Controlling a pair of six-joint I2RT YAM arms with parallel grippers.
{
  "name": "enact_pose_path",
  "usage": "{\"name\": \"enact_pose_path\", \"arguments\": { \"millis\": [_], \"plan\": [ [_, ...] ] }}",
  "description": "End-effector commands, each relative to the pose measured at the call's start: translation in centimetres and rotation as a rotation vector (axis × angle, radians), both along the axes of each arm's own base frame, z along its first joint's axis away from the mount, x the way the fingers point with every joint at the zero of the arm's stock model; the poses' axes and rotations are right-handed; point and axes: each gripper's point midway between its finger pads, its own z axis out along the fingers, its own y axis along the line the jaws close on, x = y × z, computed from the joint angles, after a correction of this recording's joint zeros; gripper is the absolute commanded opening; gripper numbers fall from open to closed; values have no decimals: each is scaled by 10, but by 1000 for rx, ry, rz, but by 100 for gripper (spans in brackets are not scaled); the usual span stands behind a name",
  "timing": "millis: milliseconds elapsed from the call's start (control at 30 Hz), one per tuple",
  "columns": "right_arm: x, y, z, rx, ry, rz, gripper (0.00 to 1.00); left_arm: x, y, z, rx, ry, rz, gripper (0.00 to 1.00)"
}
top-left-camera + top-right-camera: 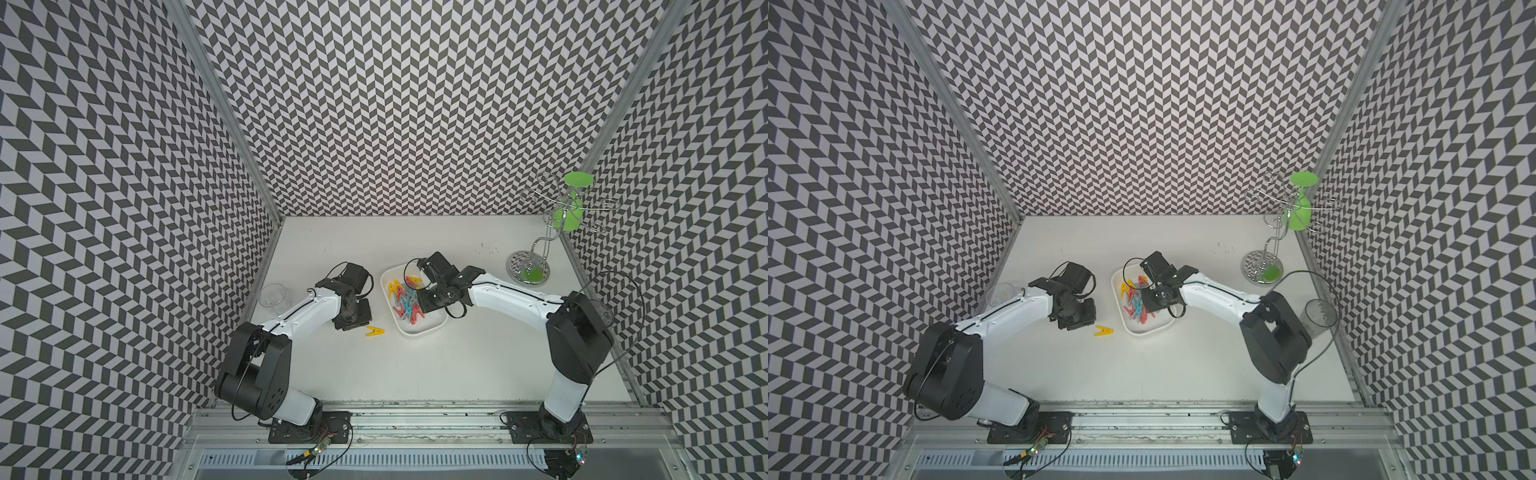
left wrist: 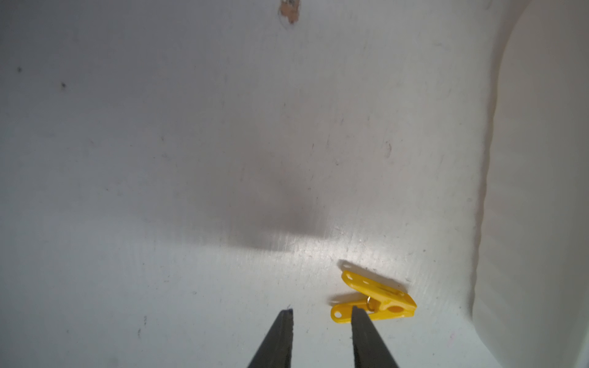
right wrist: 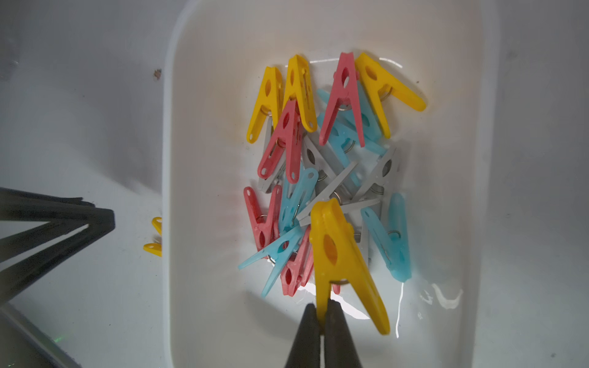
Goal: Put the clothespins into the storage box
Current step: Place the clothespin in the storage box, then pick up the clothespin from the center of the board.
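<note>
Several yellow, red, light blue and grey clothespins (image 1: 405, 300) (image 3: 318, 153) lie piled in the white storage box (image 1: 420, 331) (image 1: 1148, 332) (image 3: 168, 159) at mid-table. My right gripper (image 3: 322, 306) hangs over the box, shut on one leg of a yellow clothespin (image 3: 338, 255). A single yellow clothespin (image 1: 375, 331) (image 1: 1104, 331) (image 2: 376, 298) lies on the table just left of the box. My left gripper (image 2: 322, 310) is open beside it with nothing between its fingers; one fingertip (image 2: 358, 315) overlaps the pin's leg in the left wrist view.
A clear cup (image 1: 272, 294) (image 1: 1000, 293) stands by the left wall behind the left arm. Another clear cup (image 1: 1318, 318) stands at the right wall. A metal rack (image 1: 528, 268) holding a green glass (image 1: 569, 210) occupies the back right corner.
</note>
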Motion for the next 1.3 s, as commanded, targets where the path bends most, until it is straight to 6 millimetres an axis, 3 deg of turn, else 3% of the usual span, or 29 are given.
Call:
{"name": "enact_pose_path", "arguments": {
  "millis": [0, 100, 200, 433, 567, 800, 1267],
  "plan": [
    [9, 8, -9, 13, -19, 10, 9, -3, -5, 1, -19, -20, 4, 36],
    [10, 9, -15, 2, -15, 9, 14, -8, -10, -1, -27, -14, -3, 37],
    [11, 9, -6, 11, -27, 4, 25, -10, -14, 0, -36, -12, -9, 39],
    [10, -5, 55, 68, -101, -22, 34, -14, -24, 4, -32, -32, -62, 41],
    [9, -23, 72, 82, -123, -57, 34, -19, -19, -7, 29, -22, -119, 39],
    [5, -42, 72, 80, -119, -97, 35, -26, -34, -19, 38, 0, -260, 42],
    [8, -43, 83, 102, -137, -111, 36, -11, -28, -37, 159, 18, -278, 45]
  ]
}}
